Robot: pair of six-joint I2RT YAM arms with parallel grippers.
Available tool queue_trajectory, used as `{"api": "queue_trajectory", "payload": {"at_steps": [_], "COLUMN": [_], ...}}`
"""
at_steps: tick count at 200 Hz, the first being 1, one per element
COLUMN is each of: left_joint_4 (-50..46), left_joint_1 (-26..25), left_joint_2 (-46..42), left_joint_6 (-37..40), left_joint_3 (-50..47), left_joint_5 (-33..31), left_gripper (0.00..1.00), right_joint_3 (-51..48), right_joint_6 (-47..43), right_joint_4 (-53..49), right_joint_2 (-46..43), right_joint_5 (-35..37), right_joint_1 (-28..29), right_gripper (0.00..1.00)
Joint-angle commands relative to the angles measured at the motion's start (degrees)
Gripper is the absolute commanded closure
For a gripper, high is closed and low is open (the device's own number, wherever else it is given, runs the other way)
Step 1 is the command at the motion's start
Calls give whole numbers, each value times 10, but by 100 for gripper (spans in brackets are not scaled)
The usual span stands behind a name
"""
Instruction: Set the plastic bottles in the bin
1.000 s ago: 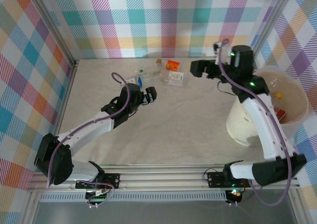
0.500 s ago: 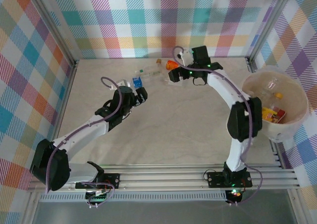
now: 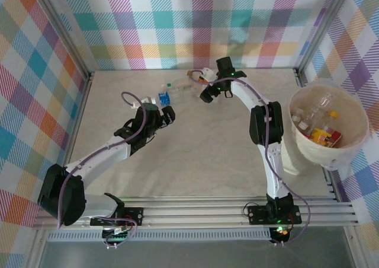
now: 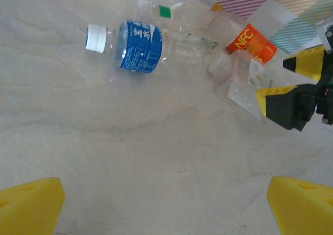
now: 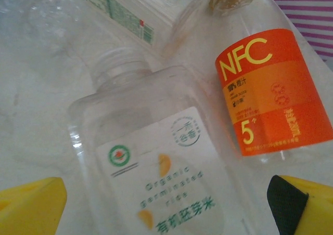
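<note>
The plastic bottles left to move lie in a loose cluster near the middle of the worktop's far edge: a blue-label bottle [image 4: 138, 45] with a white cap, a clear one with a green band [image 4: 164, 11] just behind it, an orange NFC bottle [image 5: 270, 94] and a white-label bottle [image 5: 161, 178] lying against it. Several more already sit in the bin [image 3: 323, 155] at the worktop's right edge. The right jaws, on the right arm [image 3: 260, 123] stretched to the far edge, are spread wide and hang low over the white-label bottle, one tip on each side of it, gripping nothing. The left jaws, on the left arm [image 3: 106, 155], are also spread and empty, aimed at the blue-label bottle from the near side. The likely trouble is the crowding. The orange bottle lies so close to the white-label one that a closing tip could wedge between them or knock it aside. Thin clear plastic may also buckle and squirt out of a pinch. With both arms working the same small cluster, the two sets of jaws are near enough to foul each other. The worktop [image 3: 201, 155] is a pale, faintly veined cream sheet, smooth enough for a bumped bottle to skid or roll. Plaid panels [image 3: 195, 19] in pastel colours wall it in on three sides, held by metal posts, with a rail [image 3: 195, 211] along the near edge.
</note>
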Motion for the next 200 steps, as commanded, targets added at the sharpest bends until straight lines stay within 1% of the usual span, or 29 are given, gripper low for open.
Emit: {"api": "queue_trajectory", "payload": {"at_steps": [1, 44, 67, 79, 87, 107, 126, 143, 164, 182, 200], "left_joint_4": [-19, -27, -26, -24, -23, -21, -18, -10, 6, 19, 26], "left_joint_1": [10, 12, 12, 12, 12, 12, 12, 11, 10, 8, 6], "left_joint_2": [12, 21, 21, 21, 22, 23, 25, 30, 35, 39, 45], "left_joint_6": [-3, -4, -4, -5, -6, -6, -5, -6, -9, -14, -15], "left_joint_3": [8, 16, 15, 14, 15, 17, 19, 17, 16, 14, 14], "left_joint_5": [3, 0, -1, 2, 4, 16, 33, 48, 64, 75, 85], "left_gripper": [0, 0, 0, 0, 0, 0, 0, 0, 0, 0, 0], "right_joint_3": [63, 142, 133, 93, 52, -55, -140, -225, -320, -398, -435], "right_joint_6": [-45, -66, -62, -53, -48, -45, -31, -20, 29, 86, 122], "right_joint_4": [-70, -178, -218, -209, -185, -125, -96, -70, -48, -20, -24], "right_joint_2": [41, 103, 92, 67, 44, -17, -73, -129, -194, -253, -296], "right_joint_5": [-7, -6, -7, -1, 5, 28, 37, 59, 80, 67, 31], "right_joint_1": [-5, -4, 0, 4, 6, 13, 18, 27, 45, 56, 56], "right_gripper": [0, 0, 5, 7, 8, 7, 7, 7, 5, 0, 0]}}
